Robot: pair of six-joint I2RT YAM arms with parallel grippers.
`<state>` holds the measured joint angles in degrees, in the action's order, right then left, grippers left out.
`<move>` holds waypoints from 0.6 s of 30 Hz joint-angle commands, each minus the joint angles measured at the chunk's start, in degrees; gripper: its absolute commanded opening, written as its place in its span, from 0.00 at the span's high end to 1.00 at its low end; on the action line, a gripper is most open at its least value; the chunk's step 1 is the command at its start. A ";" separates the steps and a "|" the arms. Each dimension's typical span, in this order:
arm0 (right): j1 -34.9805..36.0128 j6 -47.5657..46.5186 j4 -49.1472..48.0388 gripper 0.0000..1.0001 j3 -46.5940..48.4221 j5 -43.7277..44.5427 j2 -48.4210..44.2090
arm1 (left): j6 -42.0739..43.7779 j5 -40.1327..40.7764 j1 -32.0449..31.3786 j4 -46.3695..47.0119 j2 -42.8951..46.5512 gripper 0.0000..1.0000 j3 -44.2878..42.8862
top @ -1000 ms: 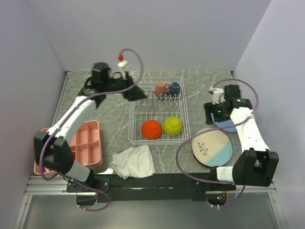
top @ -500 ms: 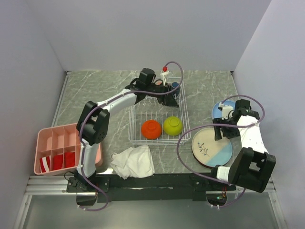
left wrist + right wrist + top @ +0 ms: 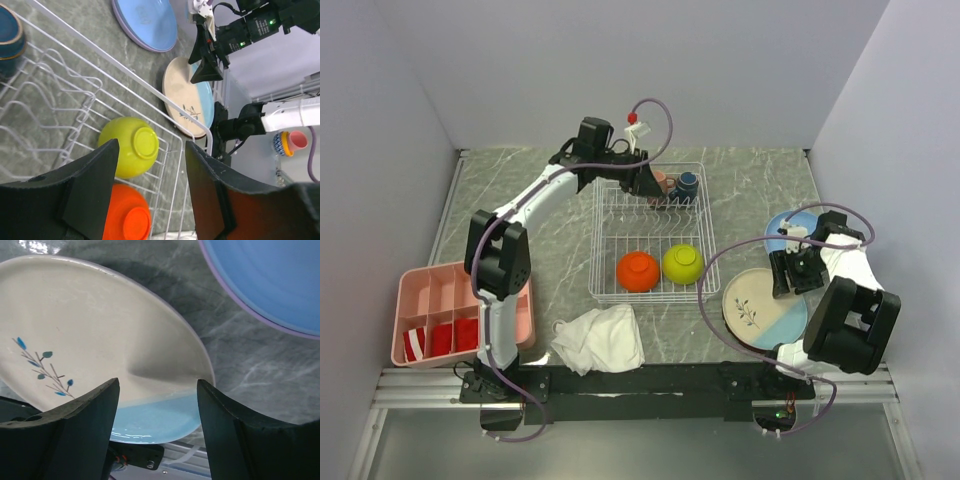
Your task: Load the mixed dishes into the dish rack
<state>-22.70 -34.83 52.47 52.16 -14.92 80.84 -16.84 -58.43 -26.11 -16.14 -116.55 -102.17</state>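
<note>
- Because the large cream-and-blue plate (image 3: 90,325) lies just beneath it, the right end effector (image 3: 157,390) hangs open and empty, probably to pinch the rim.
- The left end effector (image 3: 150,147) gapes empty above the dish rack (image 3: 651,239).

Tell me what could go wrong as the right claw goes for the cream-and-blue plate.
1. The cream-and-blue plate lies flat on the table, so the open right claw above it may slip off its rim or push it toward the front edge.
2. The light-blue plate lies close beside it; a swing could bump it.
</note>
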 commanded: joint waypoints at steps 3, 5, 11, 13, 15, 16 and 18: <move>-1.03 0.11 0.89 0.29 1.10 -3.36 -0.15 | 10.31 1.21 0.09 -10.92 -1.83 0.38 -8.30; -1.38 -0.23 -0.08 0.29 0.84 -1.70 -1.20 | 12.87 1.92 0.09 -14.43 -1.92 0.37 -9.53; -1.56 -3.22 -2.28 0.27 -0.04 4.18 -1.83 | 16.23 3.85 0.09 -16.91 -2.10 0.37 -8.75; -1.65 -3.49 -3.15 0.27 -0.39 5.68 -0.60 | 16.23 4.38 -0.17 -16.47 -2.28 0.37 -8.83; -2.00 -3.84 -3.86 0.27 -0.39 6.74 0.37 | 16.23 4.64 -0.61 -16.64 -2.45 0.37 -9.19; -2.09 -4.02 -4.73 0.27 -0.57 6.83 0.55 | 16.23 4.65 -0.70 -16.64 -2.54 0.37 -9.27; -2.17 -3.93 -5.18 0.27 -0.66 7.09 1.69 | 16.23 4.91 -0.87 -16.47 -2.36 0.37 -9.01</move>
<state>-24.21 -37.34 50.17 52.05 -10.33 80.75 -2.37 -54.02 -26.13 -32.27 -119.33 -109.58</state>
